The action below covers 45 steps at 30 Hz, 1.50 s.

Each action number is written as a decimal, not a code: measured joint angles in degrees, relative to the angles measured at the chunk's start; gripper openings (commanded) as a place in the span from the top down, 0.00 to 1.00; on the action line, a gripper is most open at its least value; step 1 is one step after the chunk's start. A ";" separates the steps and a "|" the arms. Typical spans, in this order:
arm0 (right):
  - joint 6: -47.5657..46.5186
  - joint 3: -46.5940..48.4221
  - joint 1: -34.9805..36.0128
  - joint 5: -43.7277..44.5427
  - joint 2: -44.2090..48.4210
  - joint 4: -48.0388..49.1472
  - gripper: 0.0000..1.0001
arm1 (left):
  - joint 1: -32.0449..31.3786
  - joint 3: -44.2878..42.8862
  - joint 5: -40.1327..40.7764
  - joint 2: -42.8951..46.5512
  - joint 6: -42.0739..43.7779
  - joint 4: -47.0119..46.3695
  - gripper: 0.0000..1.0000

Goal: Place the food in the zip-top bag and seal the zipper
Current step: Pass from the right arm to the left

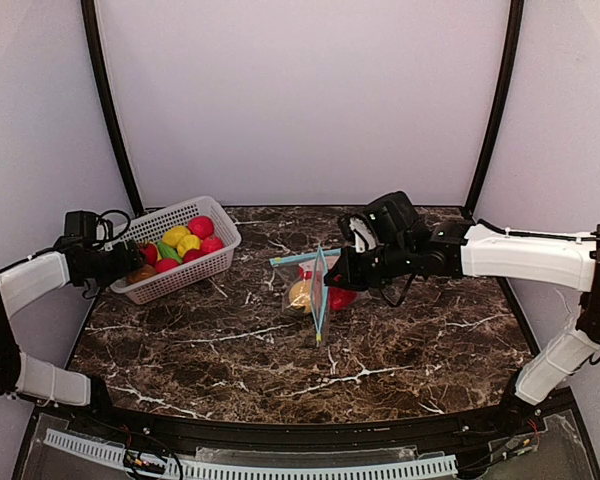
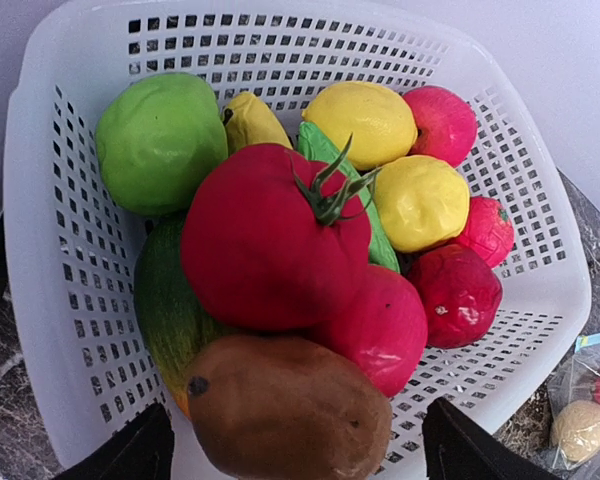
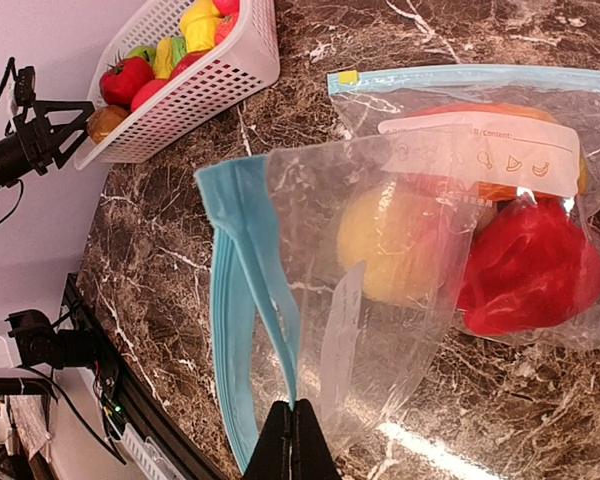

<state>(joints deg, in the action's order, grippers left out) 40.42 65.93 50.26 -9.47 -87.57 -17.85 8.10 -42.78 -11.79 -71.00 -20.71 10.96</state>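
Toy food fills a white lattice basket (image 1: 185, 275). The left wrist view shows a red tomato (image 2: 270, 240), a brown fruit (image 2: 285, 410), a green apple (image 2: 160, 140), lemons (image 2: 365, 120) and red fruits. My left gripper (image 2: 295, 455) is open at the basket's near edge, its fingers either side of the brown fruit; it also shows in the top view (image 1: 130, 262). The zip-top bag (image 1: 315, 290) lies mid-table with its mouth open. It is empty; another bag behind it holds a yellow item (image 3: 380, 245) and a red one (image 3: 535, 270). My right gripper (image 3: 298, 440) is shut on the empty bag's blue zipper strip (image 3: 255, 270), holding that edge up.
The basket (image 3: 195, 85) stands at the back left of the dark marble table (image 1: 230, 350). Black frame posts and pale walls close off the back and sides. The right arm (image 1: 520, 255) reaches in from the right above the table.
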 measured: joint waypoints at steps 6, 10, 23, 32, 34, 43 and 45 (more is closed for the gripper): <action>-2.40 1.03 0.02 -1.20 0.00 0.09 1.00 | -0.70 -0.57 0.76 9.25 2.78 4.22 0.10; -5.07 2.08 0.26 -2.75 0.00 0.11 1.00 | -5.18 -2.45 1.60 14.32 3.89 6.75 0.10; -13.25 7.89 4.02 -8.83 -3.02 -3.02 1.00 | -38.71 -9.44 -4.83 10.38 4.76 1.07 0.10; -15.08 9.44 6.14 -10.49 -6.45 -6.36 1.00 | -46.97 -14.53 -13.25 -0.20 10.40 -4.59 0.08; -15.28 9.70 6.29 -10.60 -6.62 -6.69 1.00 | -48.15 -15.28 -14.47 -2.54 11.58 -4.79 0.08; -16.20 11.34 6.47 -11.23 -7.54 -8.04 1.00 | -51.49 -17.25 -14.27 -8.70 15.87 -4.70 0.11; -16.24 11.43 6.51 -11.32 -7.63 -8.22 1.00 | -51.82 -17.99 -13.49 -9.84 16.90 -4.46 0.14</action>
<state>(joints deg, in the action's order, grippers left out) 24.18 77.36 56.77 -20.80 -95.20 -26.06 -43.72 -60.77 -25.28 -80.84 -3.81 6.50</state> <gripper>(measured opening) 0.005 0.897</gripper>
